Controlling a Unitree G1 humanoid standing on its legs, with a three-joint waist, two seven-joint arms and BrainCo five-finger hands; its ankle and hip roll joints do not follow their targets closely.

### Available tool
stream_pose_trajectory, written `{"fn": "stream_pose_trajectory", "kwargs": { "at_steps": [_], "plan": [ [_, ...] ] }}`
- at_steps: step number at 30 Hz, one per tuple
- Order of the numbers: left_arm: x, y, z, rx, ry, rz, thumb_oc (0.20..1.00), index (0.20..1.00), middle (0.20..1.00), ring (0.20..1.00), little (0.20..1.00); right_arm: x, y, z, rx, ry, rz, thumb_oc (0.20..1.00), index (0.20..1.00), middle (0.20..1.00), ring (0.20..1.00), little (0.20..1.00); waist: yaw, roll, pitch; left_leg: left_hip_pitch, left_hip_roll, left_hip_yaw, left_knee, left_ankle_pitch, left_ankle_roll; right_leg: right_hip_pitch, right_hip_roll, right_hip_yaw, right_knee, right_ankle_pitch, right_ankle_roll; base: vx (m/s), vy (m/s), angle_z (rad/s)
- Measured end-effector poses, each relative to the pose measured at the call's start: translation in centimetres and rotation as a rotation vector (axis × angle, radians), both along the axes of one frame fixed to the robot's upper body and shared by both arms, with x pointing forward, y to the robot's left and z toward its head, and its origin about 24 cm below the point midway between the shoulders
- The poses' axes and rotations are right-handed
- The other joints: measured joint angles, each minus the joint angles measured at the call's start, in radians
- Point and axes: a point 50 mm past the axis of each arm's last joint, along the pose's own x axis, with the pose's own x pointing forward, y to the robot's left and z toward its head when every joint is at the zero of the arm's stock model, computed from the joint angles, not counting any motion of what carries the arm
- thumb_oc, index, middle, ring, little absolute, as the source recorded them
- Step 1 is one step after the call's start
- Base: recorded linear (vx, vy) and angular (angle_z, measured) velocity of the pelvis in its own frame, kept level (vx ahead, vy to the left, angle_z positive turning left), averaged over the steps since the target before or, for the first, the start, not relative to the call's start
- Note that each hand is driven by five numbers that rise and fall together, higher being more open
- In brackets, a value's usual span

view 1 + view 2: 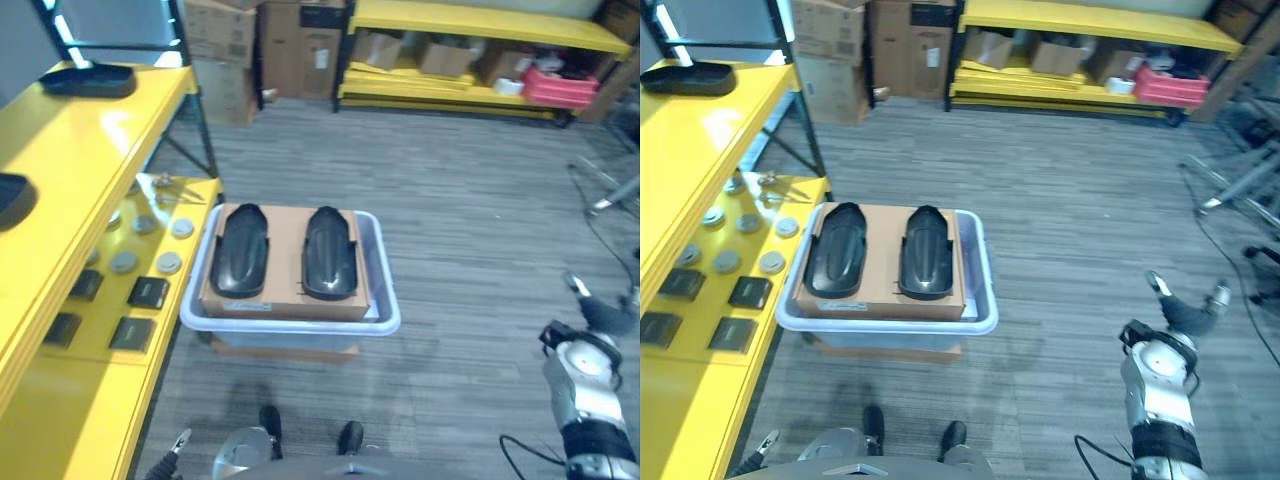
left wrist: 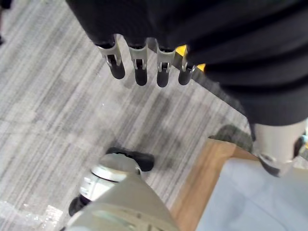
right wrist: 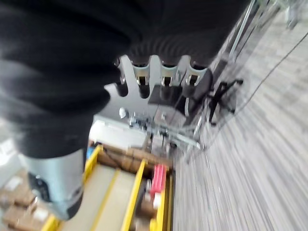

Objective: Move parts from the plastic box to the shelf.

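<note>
The box stands on a cardboard box just beside the yellow shelf. Two black parts lie on cardboard filling its top. Right of the box and beyond it the floor is bare. Small discs and dark pads crowd the shelf's lower level beside the box.

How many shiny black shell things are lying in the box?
2. The left black part and the right black part lie side by side on the cardboard in the plastic box. More may hide underneath.
</note>
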Motion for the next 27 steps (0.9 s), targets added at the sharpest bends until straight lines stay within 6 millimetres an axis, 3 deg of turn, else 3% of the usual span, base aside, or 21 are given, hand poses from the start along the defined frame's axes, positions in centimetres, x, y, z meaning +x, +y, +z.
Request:
{"fn": "stream_pose_trajectory", "kwargs": {
  "at_steps": [7,11,18,27],
  "plan": [
    [0.9,-0.5,0.1,-0.027,-0.023,-0.113,1.000,1.000,1.000,1.000,1.000,5.4,0.8,1.0,0.080,0.044,0.040,1.000,1.000,1.000,1.000,1.000,0.103,0.063,0.071,-0.045,-0.015,-0.055,-0.001,0.078,0.025,-0.019,-0.015,-0.076,0.025,0.002,-0.004,-0.04,0.062,0.41],
    [2.2,-0.1,0.3,-0.017,-0.055,-0.136,1.000,1.000,1.000,1.000,1.000,6.5,1.1,1.5,0.110,0.038,0.054,1.000,1.000,1.000,1.000,1.000,0.147,0.085,0.105,-0.064,-0.029,-0.081,-0.004,0.100,0.044,-0.032,-0.028,-0.105,0.039,-0.003,0.002,-0.02,0.058,0.25],
    [3.0,0.3,0.7,-0.026,-0.101,-0.172,1.000,1.000,1.000,1.000,1.000,6.1,0.3,0.9,0.133,0.071,0.040,1.000,1.000,1.000,1.000,1.000,0.160,0.086,0.148,-0.067,-0.039,-0.114,-0.005,0.100,0.044,-0.021,-0.033,-0.127,0.037,-0.013,0.008,0.00,0.061,0.10],
    [3.3,0.1,0.7,-0.047,-0.126,-0.166,1.000,1.000,1.000,1.000,1.000,6.2,0.9,-0.6,0.163,0.161,0.129,1.000,1.000,1.000,1.000,1.000,0.170,0.090,0.182,-0.094,-0.048,-0.133,-0.008,0.098,0.022,-0.061,-0.050,-0.131,0.088,-0.034,0.007,0.01,0.022,0.04]
  ]
}}
